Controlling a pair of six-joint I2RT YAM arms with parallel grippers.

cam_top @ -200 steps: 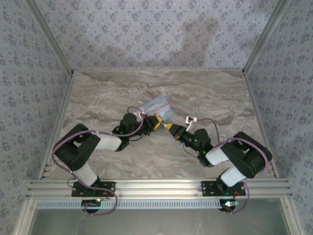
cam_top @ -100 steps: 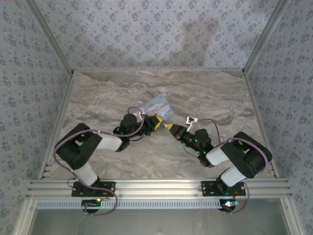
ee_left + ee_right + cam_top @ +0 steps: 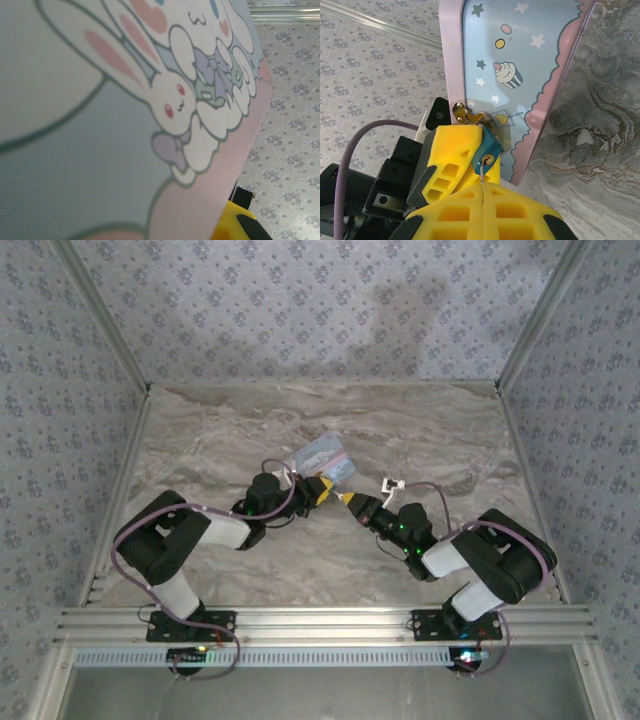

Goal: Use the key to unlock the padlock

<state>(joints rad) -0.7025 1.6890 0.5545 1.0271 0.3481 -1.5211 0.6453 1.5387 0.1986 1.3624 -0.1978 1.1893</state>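
Observation:
A small teal padlock (image 3: 488, 149) hangs from the metal hasp (image 3: 469, 116) of a pastel cartoon-printed box (image 3: 520, 60). My left gripper (image 3: 319, 490) is shut on the padlock, one yellow finger (image 3: 452, 152) lying against its side. My right gripper (image 3: 482, 187) is shut on the thin key (image 3: 482, 174), whose tip reaches the brass keyhole (image 3: 487, 160) on the padlock's underside. In the top view the right gripper (image 3: 349, 500) meets the left one below the box (image 3: 325, 454). The left wrist view looks close at the box's bunny-printed face (image 3: 150, 100), with a yellow fingertip (image 3: 235, 225) at the bottom right.
The marble table (image 3: 430, 430) is fenced by patterned walls on three sides. A small white bracket sits on the right arm's wrist. An aluminium rail (image 3: 320, 622) runs along the near edge by the arm bases.
The left arm's elbow has not shifted. Both grippers stay together at the padlock.

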